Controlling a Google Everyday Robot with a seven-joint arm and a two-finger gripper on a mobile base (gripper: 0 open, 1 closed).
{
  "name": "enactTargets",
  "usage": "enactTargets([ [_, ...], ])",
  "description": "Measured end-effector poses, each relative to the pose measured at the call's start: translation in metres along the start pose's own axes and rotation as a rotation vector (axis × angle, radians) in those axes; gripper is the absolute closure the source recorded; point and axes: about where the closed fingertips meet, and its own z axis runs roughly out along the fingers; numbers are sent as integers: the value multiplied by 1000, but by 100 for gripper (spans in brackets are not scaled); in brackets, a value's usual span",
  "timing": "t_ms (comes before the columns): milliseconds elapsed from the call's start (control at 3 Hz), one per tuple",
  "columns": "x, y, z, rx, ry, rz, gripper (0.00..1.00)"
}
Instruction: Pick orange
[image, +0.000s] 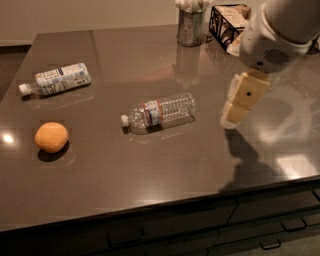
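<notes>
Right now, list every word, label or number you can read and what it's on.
White-labelled bottle, lying at left: print too blurred to read.
Clear bottle, lying at centre: label too blurred to read.
Orange: no text.
Pincer, hovering at right: no text visible.

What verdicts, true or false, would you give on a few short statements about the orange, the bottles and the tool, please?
1. The orange lies on the table near its left edge. True.
2. The tool is holding the orange. False: it hangs over the right side of the table, far from the orange and touching nothing.
3. The clear bottle stands upright. False: it lies on its side near the middle of the table.
4. The white-labelled bottle lies on its side, farther back than the orange. True.
</notes>
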Motion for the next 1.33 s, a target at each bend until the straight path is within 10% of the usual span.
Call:
enactTargets([
  [1333,-219,67,114,-267,-275,-247,0],
])
